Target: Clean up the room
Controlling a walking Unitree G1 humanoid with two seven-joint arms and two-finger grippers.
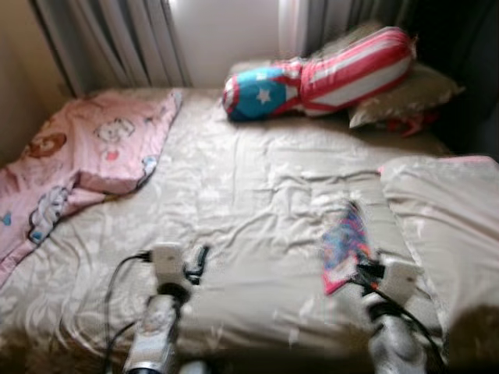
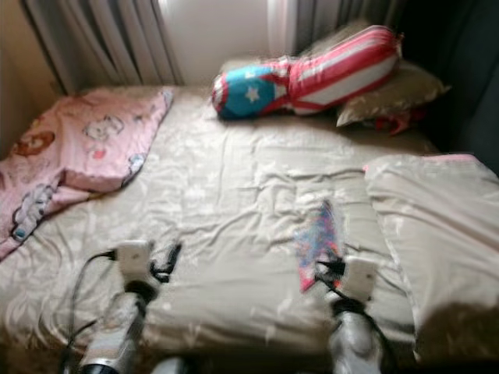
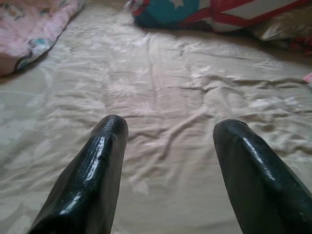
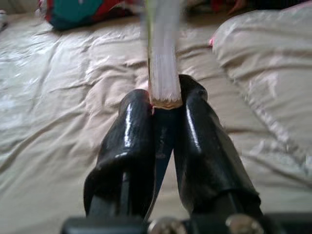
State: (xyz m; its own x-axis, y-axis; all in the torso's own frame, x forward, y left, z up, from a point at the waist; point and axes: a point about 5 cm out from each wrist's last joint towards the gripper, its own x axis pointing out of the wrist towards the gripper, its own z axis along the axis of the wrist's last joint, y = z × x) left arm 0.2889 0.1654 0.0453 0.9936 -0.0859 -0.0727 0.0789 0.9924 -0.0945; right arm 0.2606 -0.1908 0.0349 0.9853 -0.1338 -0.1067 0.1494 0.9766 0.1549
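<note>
- Right end effector [image 1: 365, 269] pinches the near edge of a flat multicoloured packet [image 1: 345, 243] well above the bed's [image 1: 249, 195] near right; left end effector [image 1: 196, 263] hovers near left, fingers [image 3: 92, 170] spread.
- Bed carries a wrinkled beige cover.
- Pink cartoon blanket [image 1: 86, 152] lies bunched far left.
- Folded beige duvet [image 1: 444, 210] sits right.
- Star-and-stripe bolster pillow [image 1: 320, 74] lies at the far end.

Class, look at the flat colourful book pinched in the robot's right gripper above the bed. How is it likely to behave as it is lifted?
The colourful book looks thin and flat, so it is probably light. The right gripper holds it by one edge only, so it may sag or swing. Its cover seems smooth, so it could slip between the glossy fingers.
</note>
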